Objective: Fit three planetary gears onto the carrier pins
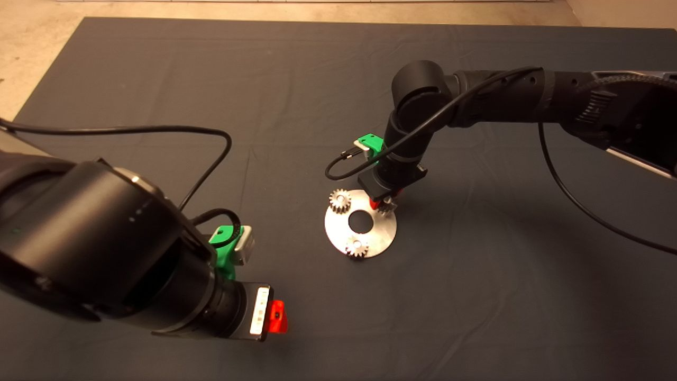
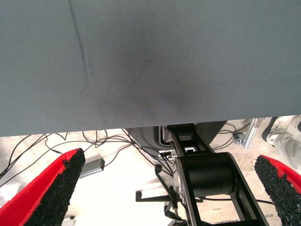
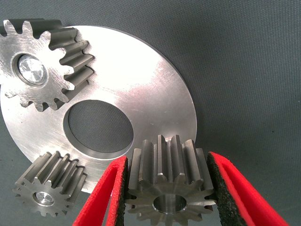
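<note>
The round silver carrier plate (image 1: 370, 233) lies mid-mat, also in the right wrist view (image 3: 155, 103). Two planetary gears sit on carrier pins: one at the plate's far left (image 1: 340, 200) (image 3: 40, 63), one at its near edge (image 1: 357, 247) (image 3: 49, 188). Pin tops show in their centre holes. My right gripper (image 1: 383, 204) (image 3: 167, 160) is shut on the third gear (image 3: 169, 186) at the plate's right rim. The third pin is hidden, and I cannot tell whether the gear is seated on it. My left gripper (image 1: 275, 316) (image 2: 169, 188) is open and empty at the lower left.
The dark mat (image 1: 476, 296) spreads all around the plate. The left arm's bulk (image 1: 95, 248) and its cable fill the lower left. The left wrist view looks past the mat's edge at cables (image 2: 108, 141) and a stand on the floor.
</note>
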`<action>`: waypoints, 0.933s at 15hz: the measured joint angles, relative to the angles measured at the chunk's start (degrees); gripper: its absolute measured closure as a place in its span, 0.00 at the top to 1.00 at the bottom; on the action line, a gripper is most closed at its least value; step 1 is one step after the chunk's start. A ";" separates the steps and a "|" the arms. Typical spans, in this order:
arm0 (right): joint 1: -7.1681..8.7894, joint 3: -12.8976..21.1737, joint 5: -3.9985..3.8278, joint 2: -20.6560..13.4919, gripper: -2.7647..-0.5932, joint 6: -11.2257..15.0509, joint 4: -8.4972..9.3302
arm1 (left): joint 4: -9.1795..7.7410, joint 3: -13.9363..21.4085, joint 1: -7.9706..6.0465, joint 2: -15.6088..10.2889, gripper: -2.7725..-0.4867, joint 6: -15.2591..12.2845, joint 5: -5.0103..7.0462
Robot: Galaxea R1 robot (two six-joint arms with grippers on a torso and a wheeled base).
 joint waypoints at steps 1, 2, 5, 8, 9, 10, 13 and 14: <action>0.00 0.01 0.09 -0.15 0.22 0.00 0.01 | -0.01 0.00 0.00 0.16 0.93 0.00 0.00; -0.02 0.01 0.12 -0.17 0.22 0.02 0.01 | 0.00 0.00 0.00 0.21 0.93 0.00 0.02; -0.08 0.10 0.12 -0.24 0.22 0.02 0.01 | -0.01 0.00 0.00 0.26 0.93 0.00 0.02; -0.11 0.15 0.20 -0.33 0.22 0.04 0.01 | -0.01 0.00 0.00 0.30 0.93 0.00 0.02; -0.13 0.33 0.20 -0.31 0.22 0.06 0.00 | -0.01 0.00 0.00 0.30 0.93 0.00 0.02; -0.17 0.45 0.17 -0.33 0.22 0.07 0.01 | -0.01 0.00 0.00 0.39 0.93 0.00 0.02; -0.30 0.87 0.11 -0.33 0.22 0.20 -0.02 | -0.01 0.00 0.00 0.41 0.93 0.00 0.02; -0.41 0.98 0.01 -0.32 0.22 0.22 -0.11 | -0.01 0.00 0.00 0.41 0.93 0.00 0.02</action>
